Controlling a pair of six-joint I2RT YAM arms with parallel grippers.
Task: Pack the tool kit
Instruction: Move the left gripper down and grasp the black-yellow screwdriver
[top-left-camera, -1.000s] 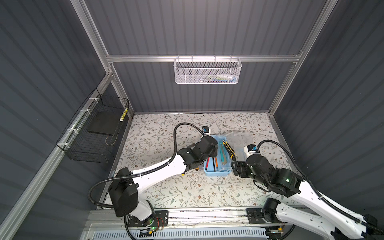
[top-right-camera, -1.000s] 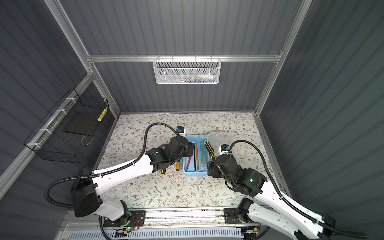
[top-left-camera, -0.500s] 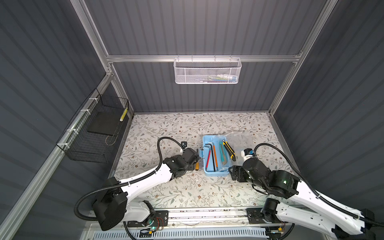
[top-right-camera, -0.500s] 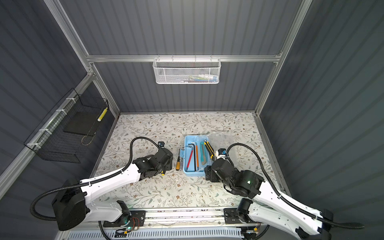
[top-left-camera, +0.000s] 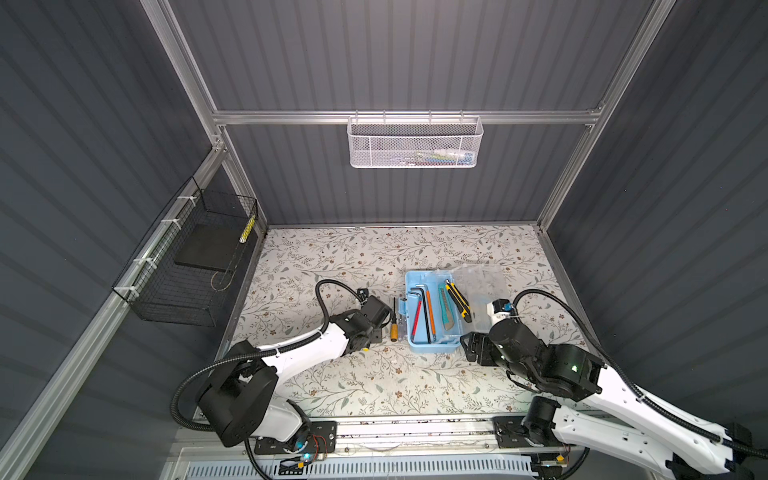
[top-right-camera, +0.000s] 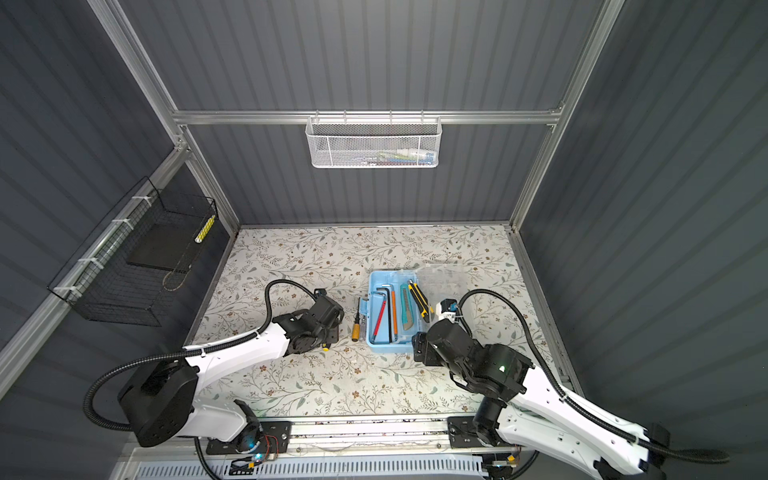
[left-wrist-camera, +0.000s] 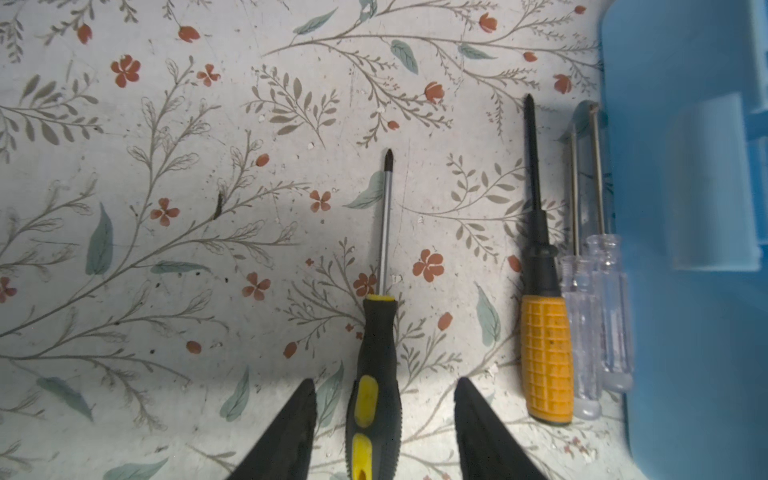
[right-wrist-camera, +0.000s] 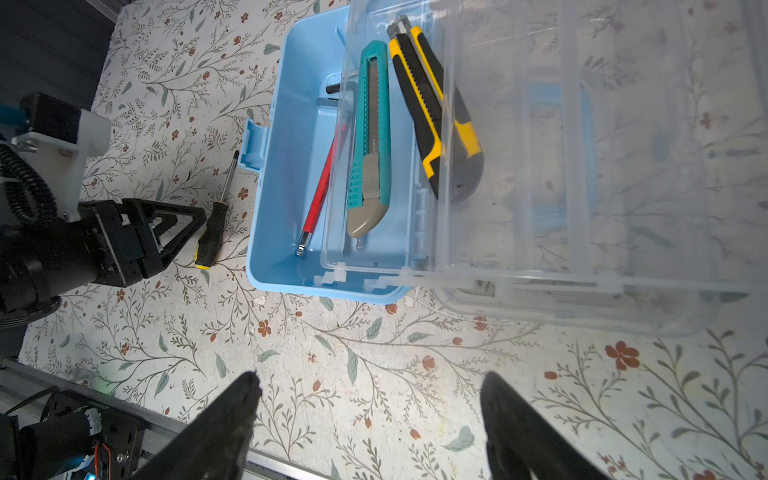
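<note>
My left claw (left-wrist-camera: 385, 384) is hanging open, jaws either side of the black-and-yellow screwdriver (left-wrist-camera: 376, 357) that is lying on the tabletop (top-left-camera: 374, 374), left of the open light-blue box (top-left-camera: 434, 348). My right claw (right-wrist-camera: 370, 376) is hovering open, empty, by the box's near right corner.

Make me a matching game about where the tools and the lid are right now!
Things:
1. teal knife
2. black-and-yellow screwdriver
3. orange-handled screwdriver
4. clear lid

Places:
A. swung open beside the blue box
B. inside that box
C. on the table, between the open jaws of the left tool
D. on the table beside the clear-handled screwdrivers

Pairs: 1-B, 2-C, 3-D, 4-A.
</note>
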